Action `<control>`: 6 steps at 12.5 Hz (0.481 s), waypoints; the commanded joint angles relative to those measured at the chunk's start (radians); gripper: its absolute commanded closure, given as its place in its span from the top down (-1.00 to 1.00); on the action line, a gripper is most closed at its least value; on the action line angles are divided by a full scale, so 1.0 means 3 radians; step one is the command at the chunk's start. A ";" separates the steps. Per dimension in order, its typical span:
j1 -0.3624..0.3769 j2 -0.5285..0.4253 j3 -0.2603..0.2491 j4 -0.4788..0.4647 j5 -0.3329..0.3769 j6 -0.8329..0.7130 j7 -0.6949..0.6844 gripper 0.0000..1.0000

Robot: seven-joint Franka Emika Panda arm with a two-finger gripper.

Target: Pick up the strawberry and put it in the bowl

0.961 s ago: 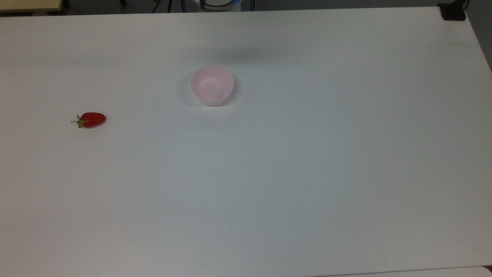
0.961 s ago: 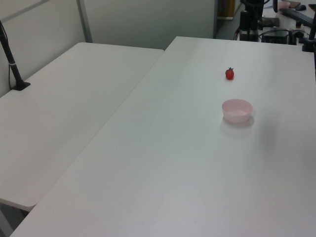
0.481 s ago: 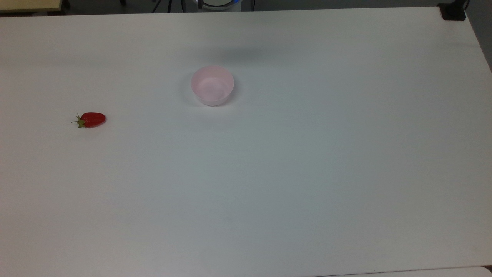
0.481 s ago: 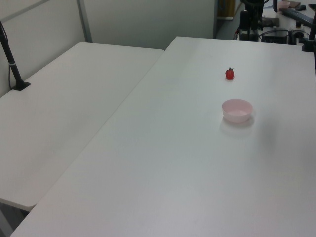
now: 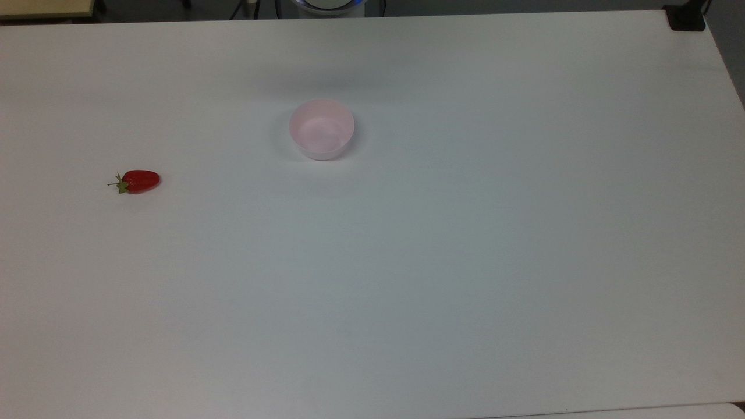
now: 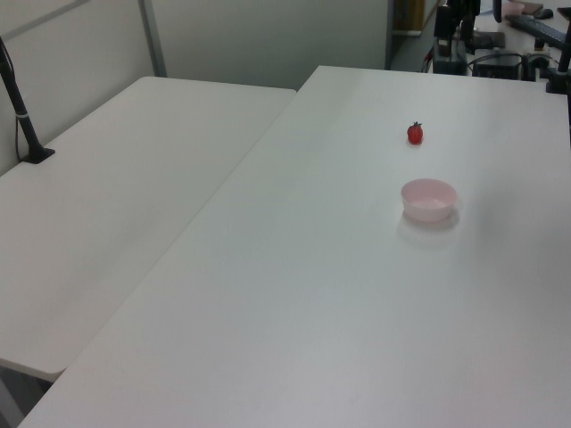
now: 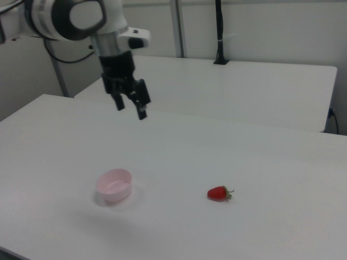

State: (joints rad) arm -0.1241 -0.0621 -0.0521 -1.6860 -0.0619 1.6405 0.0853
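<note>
Going left to right across the right view: claw [image 7: 130, 106] hangs high above the bench [image 7: 271, 162], fingers apart with a clear gap, nothing between them. It sits up and behind the bowl [image 7: 114, 184], well apart from both objects. My read: pick not yet started, arm moving high so it blocks neither object and can come down from above.

Bowl stands upright on the bench, mouth up, nothing inside. Right orientation for a top drop, no need to reposition it.

Strawberry [image 7: 218, 193] lies on its side to the right view's right of the bowl, well apart from it, green cap and stem pointing to the right view's right. In the top view the order flips: strawberry [image 5: 138, 181] at the top view's left, cap to the left, bowl [image 5: 322, 128] nearer centre and further up. In the left view the strawberry [image 6: 415, 134] lies beyond the bowl [image 6: 428, 199].

Lying flat, its long axis is exposed, so closing across the narrow red body looks easiest. Glossy and rounded, so it could roll or squirt out if the grip is off-centre.

Surface: plain white matte bench, soft shadow under the arm. Room: second white table [image 6: 107, 205] butted alongside, a black post [image 6: 20, 107] clamped on it, grey partition walls [image 6: 268, 36] behind.
</note>
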 commanded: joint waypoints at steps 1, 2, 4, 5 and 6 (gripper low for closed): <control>-0.0311 0.0349 0.0000 0.0098 0.0027 0.0339 0.0017 1.00; -0.0363 0.0457 0.0000 0.0098 0.0027 0.0467 0.0038 1.00; -0.0486 0.0834 0.0000 0.0098 0.0017 0.0885 0.0256 0.98; -0.0512 0.1023 -0.0005 0.0098 0.0007 0.1110 0.0435 0.93; -0.0542 0.1137 -0.0010 0.0098 0.0002 0.1259 0.0528 0.92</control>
State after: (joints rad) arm -0.2681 0.1624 -0.0551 -1.6810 -0.0616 1.9062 0.1427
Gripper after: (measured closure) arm 0.013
